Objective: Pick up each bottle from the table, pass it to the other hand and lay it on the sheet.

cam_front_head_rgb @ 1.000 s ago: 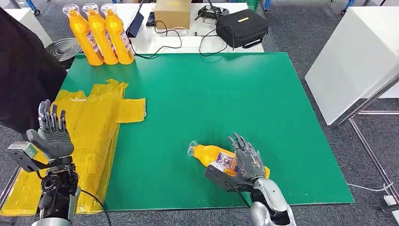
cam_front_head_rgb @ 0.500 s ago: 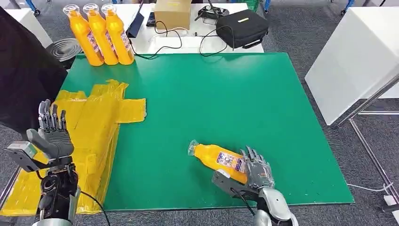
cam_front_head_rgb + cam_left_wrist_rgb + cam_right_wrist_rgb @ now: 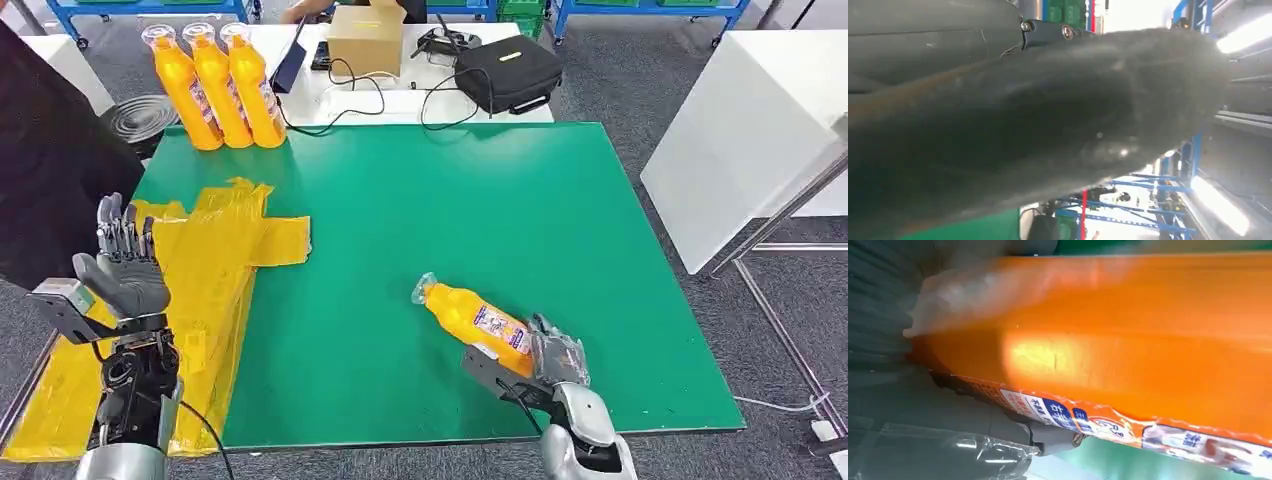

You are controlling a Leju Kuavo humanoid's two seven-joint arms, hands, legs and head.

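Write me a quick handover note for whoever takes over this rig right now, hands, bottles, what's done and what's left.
Right hand: holds the lying bottle by its base end, at the near edge of the green table; cap points toward the far left. I cannot tell whether the bottle has left the surface.
Left hand: open, raised over the yellow sheet, holding nothing.
Three more bottles stand upright at the table's far left corner.
Done: nothing lies on the sheet.
Left: pass this bottle to the left hand, lay it on the sheet, then repeat for the other three.
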